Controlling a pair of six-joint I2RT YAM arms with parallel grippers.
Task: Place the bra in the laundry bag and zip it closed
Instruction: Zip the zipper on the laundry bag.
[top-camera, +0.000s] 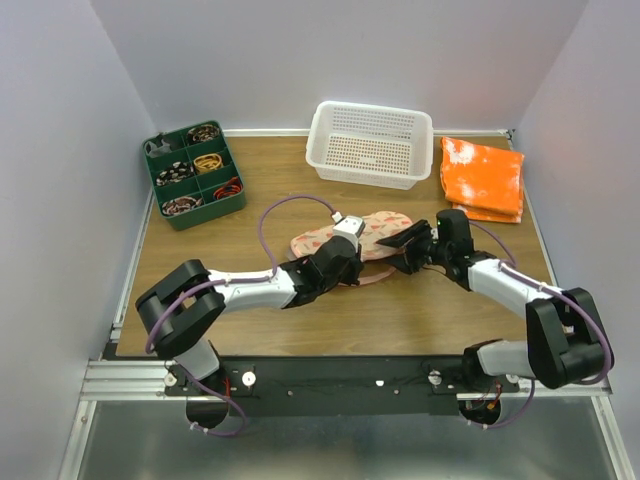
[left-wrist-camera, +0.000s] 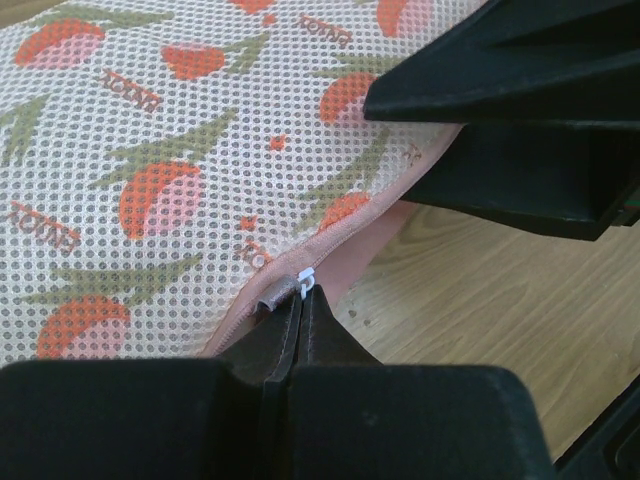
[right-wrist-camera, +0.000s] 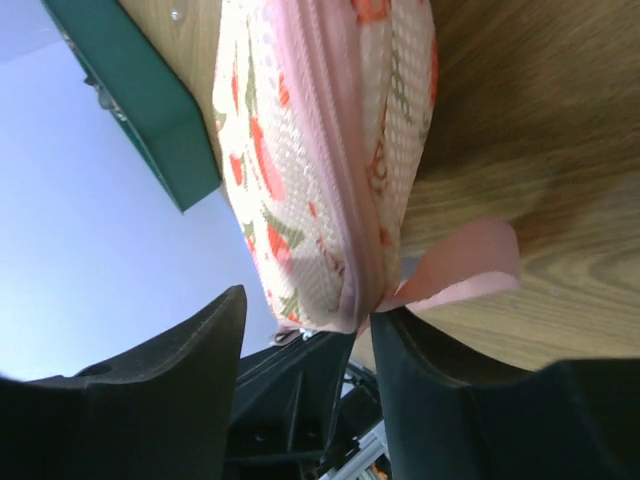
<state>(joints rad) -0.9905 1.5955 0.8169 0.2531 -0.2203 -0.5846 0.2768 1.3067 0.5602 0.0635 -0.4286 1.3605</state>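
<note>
The laundry bag (top-camera: 375, 228) lies mid-frame on the bench (top-camera: 450, 310). No bra shows; it is probably inside. Left fingers (left-wrist-camera: 335, 345) pinch the zipper pull (left-wrist-camera: 305, 281). Right fingers (right-wrist-camera: 440, 370) straddle the bag's end, though I cannot tell whether they grip it. Draw the pull steadily along the rim.

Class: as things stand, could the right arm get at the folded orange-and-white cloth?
Probably yes. The cloth lies uncovered on that arm's side, beside the basket, with nothing between. But the right end effector is busy at the laundry bag.
</note>
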